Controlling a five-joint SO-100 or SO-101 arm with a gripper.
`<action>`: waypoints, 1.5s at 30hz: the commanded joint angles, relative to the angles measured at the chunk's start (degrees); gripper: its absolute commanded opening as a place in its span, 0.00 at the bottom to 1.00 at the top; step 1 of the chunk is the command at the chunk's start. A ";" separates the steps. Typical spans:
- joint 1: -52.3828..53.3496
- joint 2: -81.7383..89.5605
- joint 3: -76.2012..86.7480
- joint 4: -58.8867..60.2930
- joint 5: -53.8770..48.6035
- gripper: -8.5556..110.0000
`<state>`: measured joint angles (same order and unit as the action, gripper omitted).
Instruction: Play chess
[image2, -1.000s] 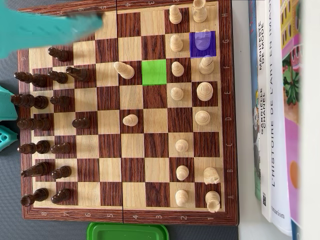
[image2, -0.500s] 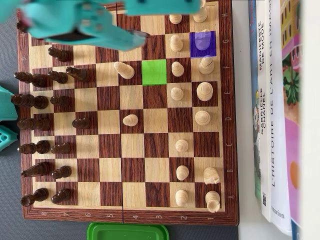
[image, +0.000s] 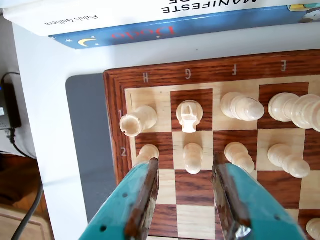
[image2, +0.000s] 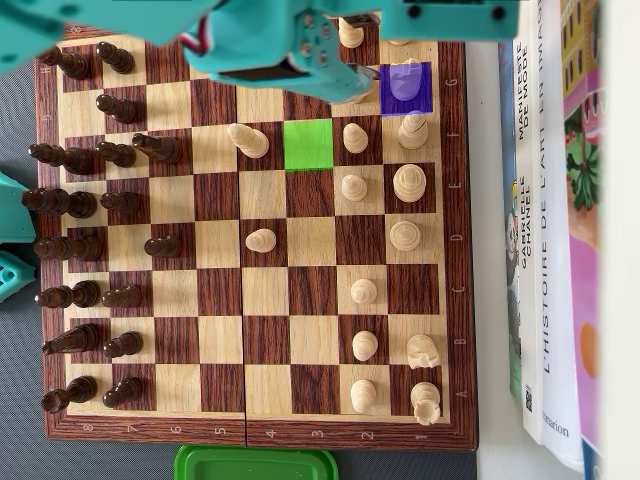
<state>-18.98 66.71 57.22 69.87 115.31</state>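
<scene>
Pale wooden knight (image: 189, 115) sits on g1, under the purple overlay (image2: 405, 87) in the overhead view; green target square (image2: 308, 144) lies at about 8 o'clock from it. Gripper (image: 184, 170) spread wide, empty, straddling the g2 pawn (image: 193, 158), short of the knight. Risks, judged: fingers clip that pawn or the rook (image: 137, 121) at 9 o'clock in the wrist view, or close on the pawn instead.
</scene>
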 joint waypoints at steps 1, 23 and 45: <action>0.62 -0.70 -4.57 0.00 -0.09 0.21; 1.67 -12.30 -14.15 -0.18 -0.18 0.21; 2.29 -16.79 -15.64 -0.26 -0.26 0.21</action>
<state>-17.31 49.13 44.12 69.87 115.31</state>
